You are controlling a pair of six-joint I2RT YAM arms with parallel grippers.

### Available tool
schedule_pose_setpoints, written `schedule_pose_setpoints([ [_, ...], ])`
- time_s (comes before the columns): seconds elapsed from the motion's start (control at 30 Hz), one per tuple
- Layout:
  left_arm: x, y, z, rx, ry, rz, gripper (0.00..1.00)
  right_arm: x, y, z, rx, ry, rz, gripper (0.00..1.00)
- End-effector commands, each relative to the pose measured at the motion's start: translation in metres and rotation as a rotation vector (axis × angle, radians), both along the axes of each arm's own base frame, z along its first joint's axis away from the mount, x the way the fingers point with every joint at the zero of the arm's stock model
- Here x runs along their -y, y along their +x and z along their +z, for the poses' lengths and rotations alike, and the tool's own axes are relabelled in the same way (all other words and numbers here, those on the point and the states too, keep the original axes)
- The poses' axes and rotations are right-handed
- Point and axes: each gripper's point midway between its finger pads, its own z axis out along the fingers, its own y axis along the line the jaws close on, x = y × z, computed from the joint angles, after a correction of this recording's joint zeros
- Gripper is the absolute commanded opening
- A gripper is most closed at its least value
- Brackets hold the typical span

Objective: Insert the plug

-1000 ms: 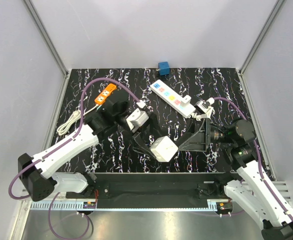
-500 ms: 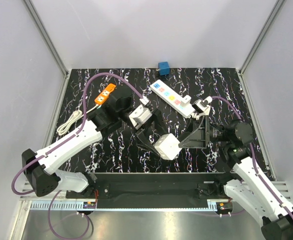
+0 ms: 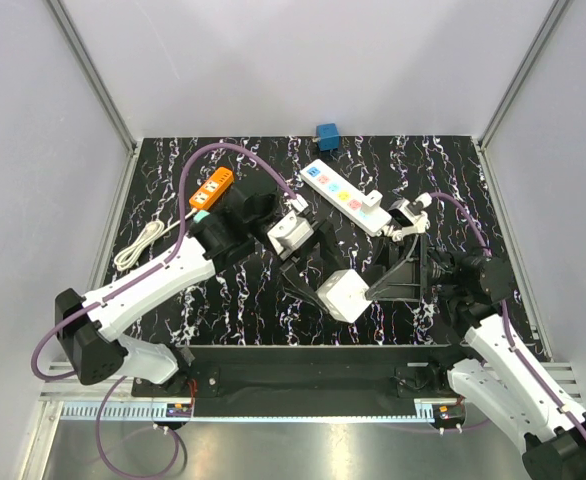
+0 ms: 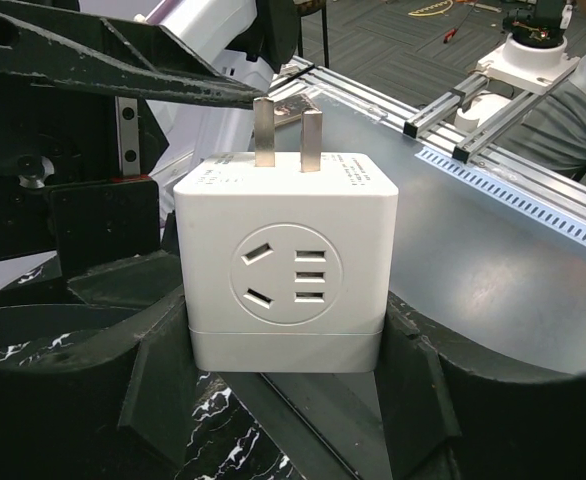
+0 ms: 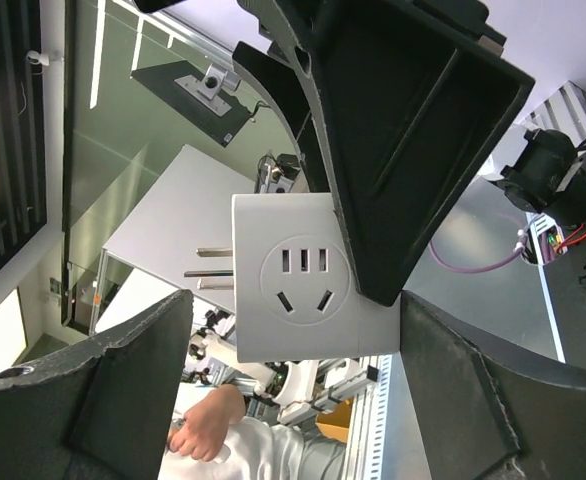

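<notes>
Seemingly rigid, light and slick, the white cube adapter [image 4: 288, 265] is being clamped by its flat sides in the left fingers [image 4: 108, 345], the right fingers [image 5: 113, 400] being held apart around it.

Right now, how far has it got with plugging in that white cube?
Done: the white cube is gripped in the left fingers. In hand: the right fingers stand open around it, perhaps to take it over. Left: its prongs are bare, in neither the white power strip nor the orange strip.
</notes>
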Motion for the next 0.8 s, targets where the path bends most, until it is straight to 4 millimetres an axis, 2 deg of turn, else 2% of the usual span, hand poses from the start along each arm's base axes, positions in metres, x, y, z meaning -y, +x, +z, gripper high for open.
schedule_pose_setpoints([
  [0.0,-0.001,-0.003,0.03,0.113,-0.135,-0.039,0.0,0.002,-0.003,0.003,0.026,0.023,-0.005,0.89],
  [0.07,0.0,-0.003,0.032,0.12,-0.143,-0.041,0.0,0.002,-0.002,0.002,0.019,0.023,-0.008,0.89],
  [0.17,0.0,-0.004,0.036,0.126,-0.152,-0.038,0.0,0.002,-0.003,0.001,0.013,0.019,-0.004,0.8],
  [0.2,0.0,-0.005,0.037,0.122,-0.149,-0.039,0.0,0.002,-0.005,0.003,0.024,0.024,-0.002,0.65],
  [0.3,0.005,-0.001,0.039,0.127,-0.157,-0.003,0.03,0.004,-0.009,0.01,0.05,0.042,-0.009,0.47],
  [0.33,0.009,0.002,0.038,0.107,-0.14,0.031,0.34,0.005,-0.011,0.011,0.061,0.046,-0.009,0.37],
  [0.37,0.017,0.013,0.042,0.109,-0.157,0.11,0.53,0.006,-0.012,0.013,0.072,0.054,-0.015,0.31],
  [0.4,0.021,0.018,0.044,0.05,-0.127,0.162,0.61,0.006,-0.012,0.015,0.083,0.059,-0.021,0.23],
  [0.43,0.025,0.025,0.039,0.019,-0.118,0.209,0.68,0.005,-0.01,0.015,0.08,0.061,-0.029,0.0],
  [0.47,0.029,0.034,0.044,0.011,-0.14,0.275,0.83,0.005,-0.006,0.017,0.068,0.069,-0.05,0.0],
  [0.53,0.031,0.041,0.039,0.006,-0.124,0.321,0.97,0.001,0.004,0.012,0.052,0.053,-0.085,0.0],
  [0.7,0.026,0.064,0.022,0.021,-0.048,0.53,0.99,-0.005,0.036,0.016,0.011,0.065,-0.211,0.0],
  [0.73,0.025,0.07,0.014,0.016,-0.03,0.577,0.99,-0.005,0.039,0.019,0.009,0.069,-0.224,0.0],
  [0.77,0.019,0.081,0.018,0.02,-0.039,0.67,0.99,-0.006,0.044,0.022,0.009,0.079,-0.247,0.0],
])
